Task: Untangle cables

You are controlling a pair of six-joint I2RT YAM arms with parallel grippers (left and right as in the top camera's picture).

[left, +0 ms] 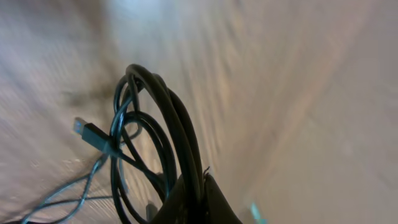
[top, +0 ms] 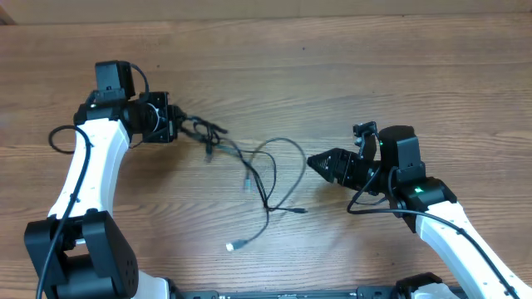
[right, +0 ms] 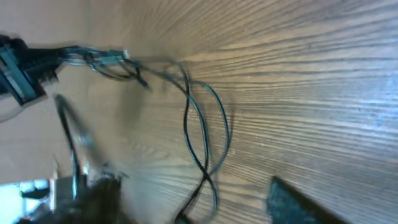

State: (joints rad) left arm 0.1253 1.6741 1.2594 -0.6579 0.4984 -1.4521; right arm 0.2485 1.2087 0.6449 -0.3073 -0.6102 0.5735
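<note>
The cables (top: 202,131) are thin black cords. They run from a tangled knot by my left gripper (top: 174,124) across the table in loose loops to a silver plug tip (top: 233,246) near the front. The left wrist view shows several strands of the cables (left: 171,118) pinched between the shut fingers of the left gripper (left: 200,182). My right gripper (top: 314,163) points at the right side of the big loop. In the right wrist view the right gripper (right: 189,182) stands open. Two crossing strands of the cables (right: 205,176) lie on the wood between its fingers, not gripped.
The wooden table (top: 399,75) carries nothing but the cords and the two arms. The left arm's own thicker black wire (top: 56,137) loops out at the far left. The right arm's wire (top: 366,203) hangs beside its wrist.
</note>
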